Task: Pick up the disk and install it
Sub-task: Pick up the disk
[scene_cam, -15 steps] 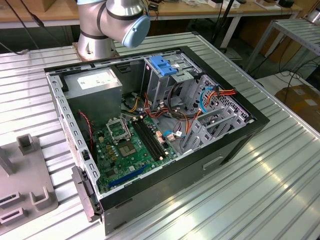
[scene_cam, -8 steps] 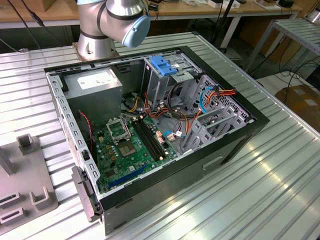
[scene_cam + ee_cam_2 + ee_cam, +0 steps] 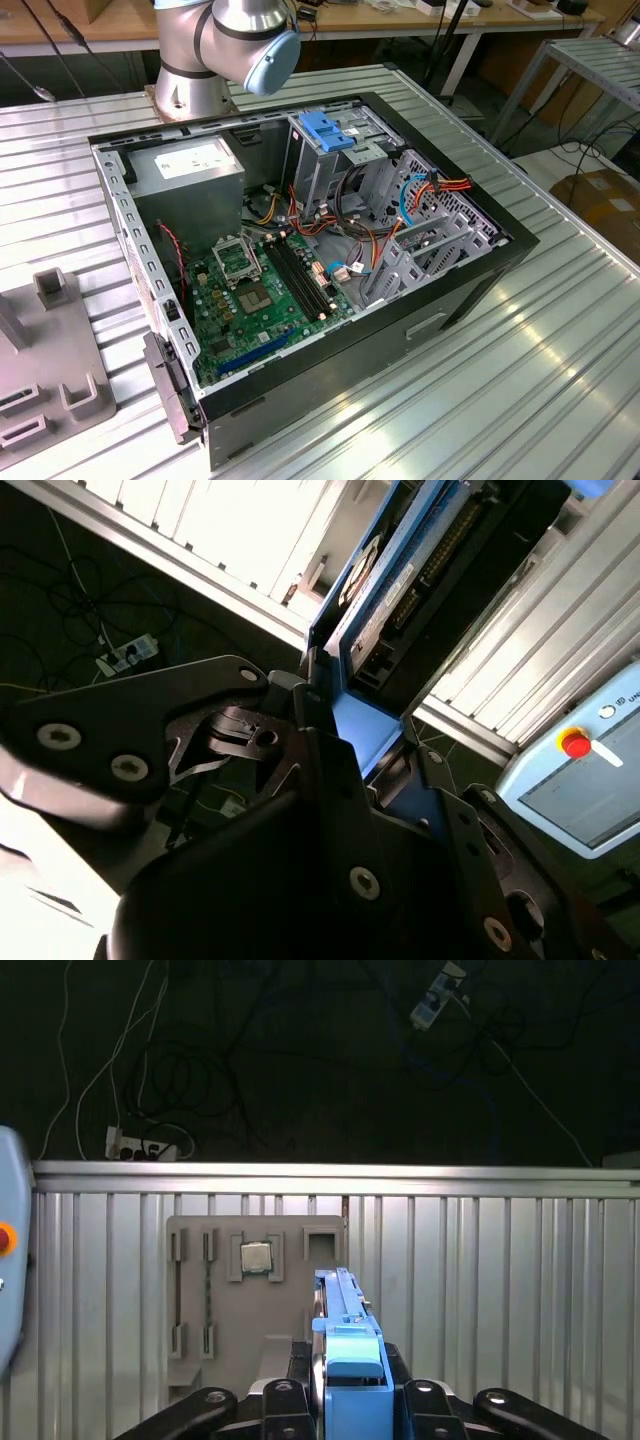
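Observation:
The disk (image 3: pixel 343 1332) is seen edge-on in the first wrist view, with a blue plastic rail along its edge. It stands between the dark fingers (image 3: pixel 283 1396) of my gripper (image 3: pixel 345 1392), which is shut on it. In the second wrist view the disk (image 3: pixel 395 590) shows its dark underside and blue rail, reaching away from my gripper (image 3: pixel 345 742). The disk hangs above the ribbed metal table (image 3: pixel 500 1280), over a grey fixture plate (image 3: pixel 225 1310). The open computer case (image 3: pixel 300 260) lies on the table in the exterior view.
Inside the case are a drive cage with a blue handle (image 3: pixel 325 130), a grey power-supply box (image 3: pixel 190 175), a green motherboard (image 3: pixel 265 290) and loose cables (image 3: pixel 440 190). The arm's base (image 3: pixel 225 45) stands behind the case. The fixture plate (image 3: pixel 50 390) holds a processor chip (image 3: pixel 257 1257). A pendant (image 3: pixel 585 770) lies nearby.

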